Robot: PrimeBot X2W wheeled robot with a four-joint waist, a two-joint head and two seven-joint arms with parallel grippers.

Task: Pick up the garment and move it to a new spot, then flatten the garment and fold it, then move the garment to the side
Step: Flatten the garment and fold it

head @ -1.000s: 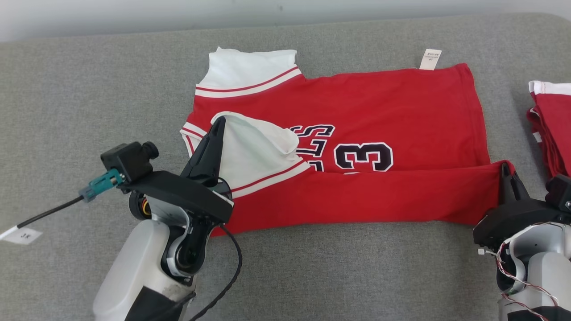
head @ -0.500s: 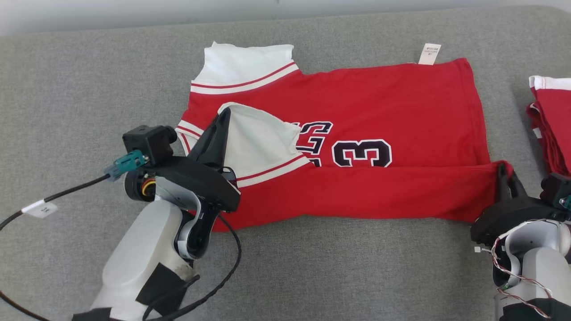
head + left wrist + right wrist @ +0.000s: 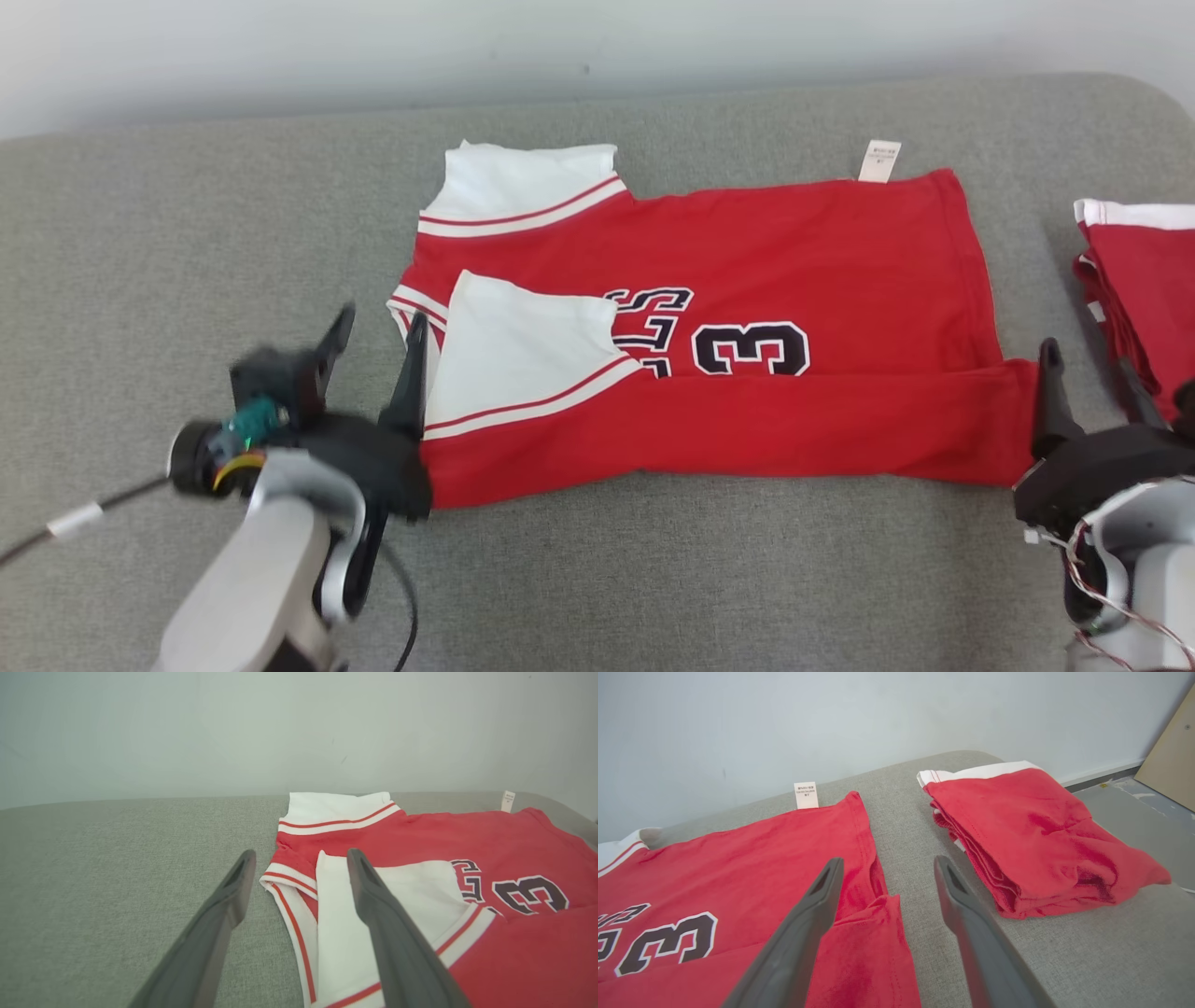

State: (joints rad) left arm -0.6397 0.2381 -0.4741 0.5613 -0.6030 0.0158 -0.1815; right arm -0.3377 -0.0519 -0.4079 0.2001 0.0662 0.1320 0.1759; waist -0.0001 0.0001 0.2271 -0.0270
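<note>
Now the red jersey (image 3: 747, 261) is lying crosswise, sleeve end by the released left pincer (image 3: 381, 319), hem end by the released right pincer (image 3: 1088, 359).

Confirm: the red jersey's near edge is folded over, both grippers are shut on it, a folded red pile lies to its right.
Wrong on the grip: the left gripper and right gripper are open, not shut on the red jersey; each wrist view shows it.
</note>
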